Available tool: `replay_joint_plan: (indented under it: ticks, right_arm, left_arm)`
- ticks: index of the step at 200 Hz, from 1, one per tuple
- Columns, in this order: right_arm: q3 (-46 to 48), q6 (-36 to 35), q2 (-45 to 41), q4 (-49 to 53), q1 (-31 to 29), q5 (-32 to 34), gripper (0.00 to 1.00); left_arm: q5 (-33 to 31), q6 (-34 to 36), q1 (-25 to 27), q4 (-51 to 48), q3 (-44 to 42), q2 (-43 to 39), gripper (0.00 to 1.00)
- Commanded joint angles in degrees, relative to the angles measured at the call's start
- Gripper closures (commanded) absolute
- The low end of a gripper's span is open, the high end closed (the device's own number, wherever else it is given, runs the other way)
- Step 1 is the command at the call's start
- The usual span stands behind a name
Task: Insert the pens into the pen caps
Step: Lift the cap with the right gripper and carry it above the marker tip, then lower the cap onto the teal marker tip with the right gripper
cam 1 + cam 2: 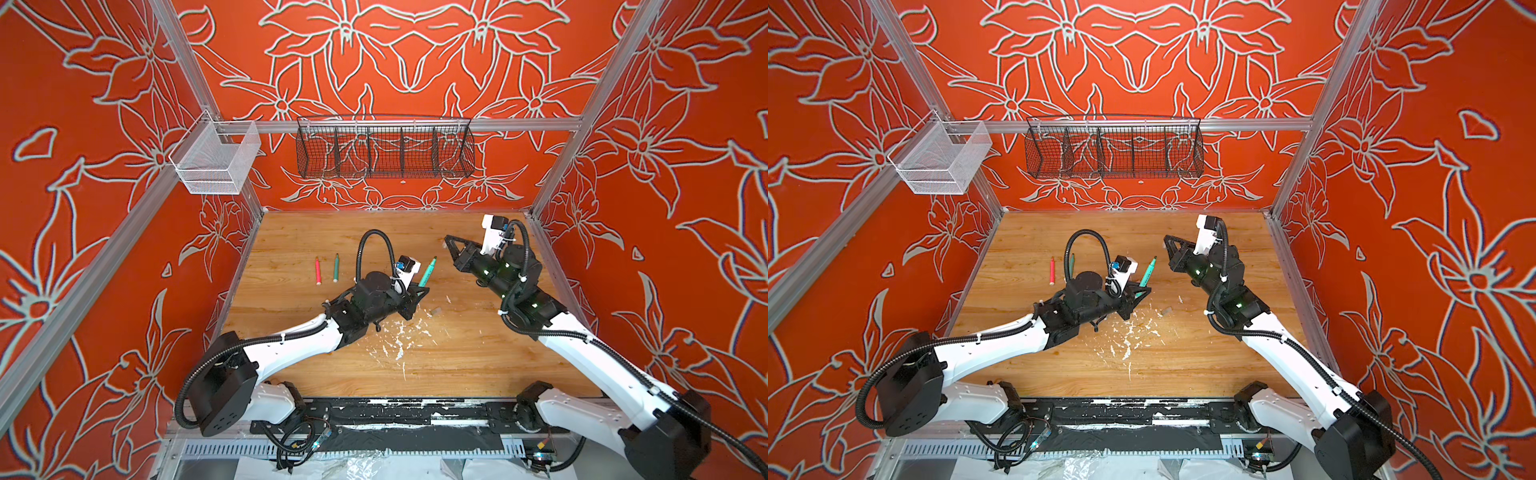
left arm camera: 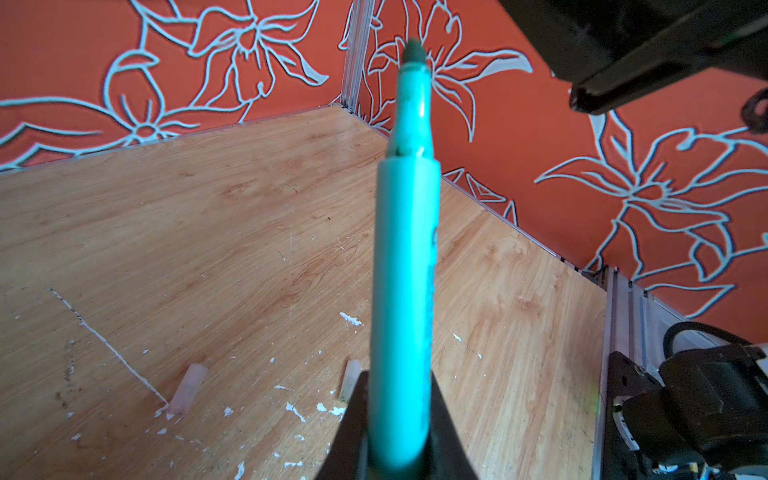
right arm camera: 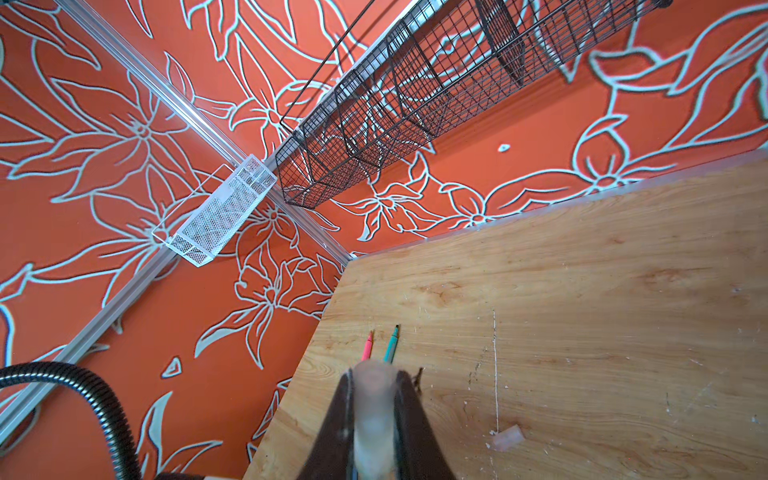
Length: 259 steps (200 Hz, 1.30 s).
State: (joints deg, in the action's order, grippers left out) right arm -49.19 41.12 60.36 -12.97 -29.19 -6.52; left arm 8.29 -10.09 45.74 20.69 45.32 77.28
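**Work surface.** The wooden table (image 1: 457, 365) carries the idle pens and loose caps. White paint flecks mark its near centre.

**Left gripper** (image 1: 417, 293). The jaws are clamped on the lower barrel of a green pen (image 1: 428, 272). The pen is raised off the table. Its long axis is tilted, with the dark tip up and aimed toward the far right.

**Right gripper** (image 1: 449, 241). The jaws are closed on a pen cap (image 3: 372, 415), which protrudes past the fingertips. This gripper points toward the far left. It hangs just beyond the pen tip and to its right, and the two are apart. The cap therefore sits off the pen's axis. Mating likely requires bringing the cap's bore into line with the tip before closing the gap. The pictures do not show which way the cap's open end faces.

**Idle pens.** A red-pink pen (image 1: 318, 271) and a second green pen (image 1: 336, 268) lie side by side at far left, nearer the left arm.

**Loose caps.** Two caps (image 2: 189, 388) (image 2: 350, 378) lie on the table near the flecks.
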Motion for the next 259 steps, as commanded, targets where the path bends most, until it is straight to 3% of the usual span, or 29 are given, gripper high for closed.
replay_joint_plan:
  ticks: [1, 189, 259]
  right_arm:
    - [0.9, 1.1, -0.4, -1.8, -1.1, -0.9, 0.88]
    - [2.1, 0.9, 0.6, -0.2, -4.3, -1.9, 0.88]
    - [3.2, 0.2, 0.4, 0.2, -6.3, -0.5, 0.88]
  left_arm:
    - [0.8, -0.3, 0.2, 1.4, 1.7, 0.2, 1.0]
    - [0.3, -1.3, 0.2, 1.5, 1.8, 0.4, 1.0]
    - [-2.5, -2.1, 0.1, 1.2, 2.0, 0.0, 1.0]
